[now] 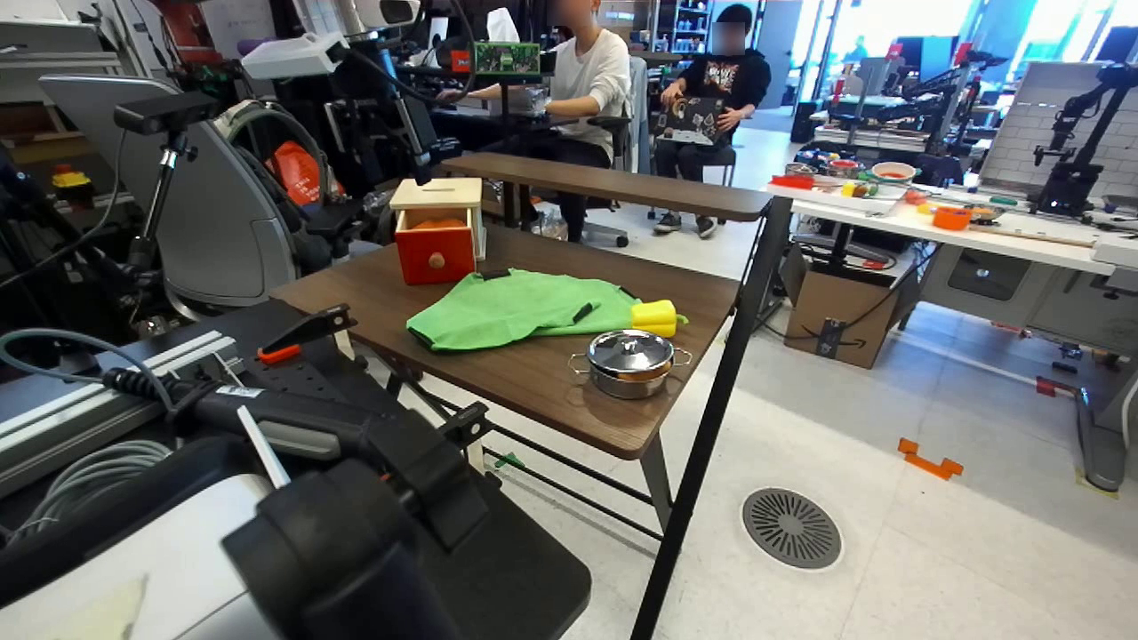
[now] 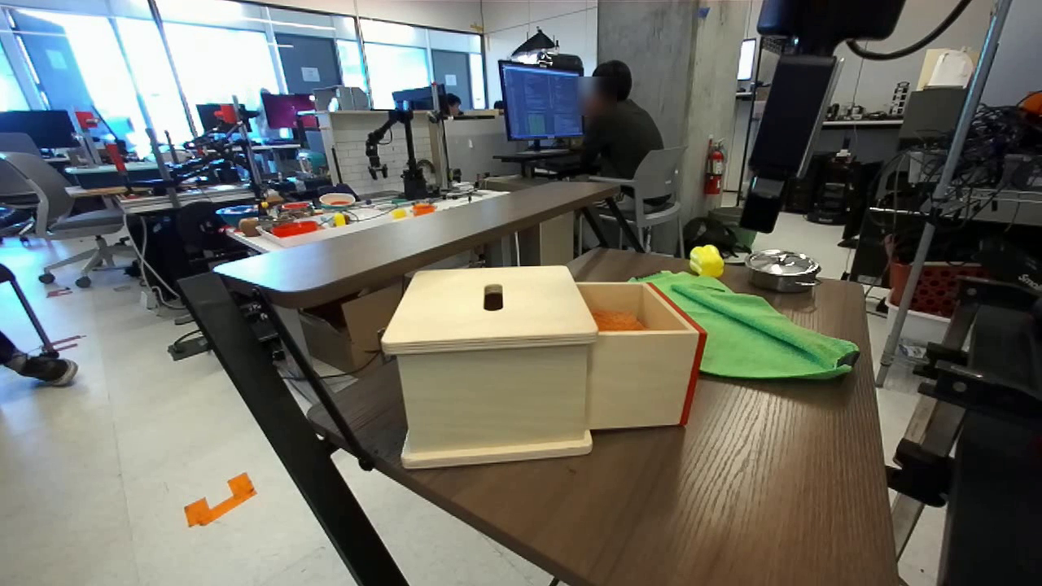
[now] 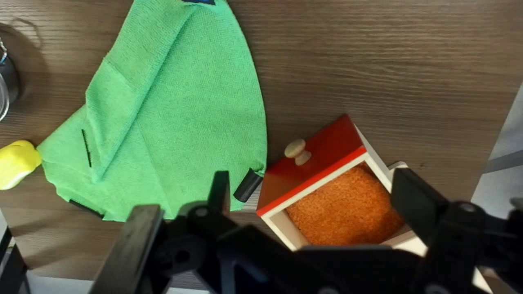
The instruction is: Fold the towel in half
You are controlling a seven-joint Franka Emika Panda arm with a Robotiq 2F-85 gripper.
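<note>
Parted fingers (image 3: pixel 414 200) above the surface (image 3: pixel 367 61); half-fold of the towel (image 3: pixel 204 102) not yet made

The fingers are shown in the foreground of the wrist view, spread well apart, with nothing gripped; the drawer (image 3: pixel 335 143), red-fronted and standing open, is seen beneath the gap. In both exterior views they are suspended clear of the cloth. The towel is laid on the surface between the drawer and a yellow pepper-shaped object (image 3: pixel 18 165), by which its corner appears to be touched; a lidded metal pot (image 1: pixel 629 364) is placed near it.

Done: along one side of the towel, a narrow flap (image 3: pixel 118 94) is turned over onto the cloth, its ridge running obliquely. Whether a deliberate first fold or mere rumpling is represented cannot be told.

Left: the wide remainder appears to be spread in a single layer, with an irregular outline and no long edge brought to its opposite. The halving is therefore judged to be barely begun, if at all. An edge has yet to be taken up, carried across, laid on the far edge and let go; the flap may first need to be smoothed.
</note>
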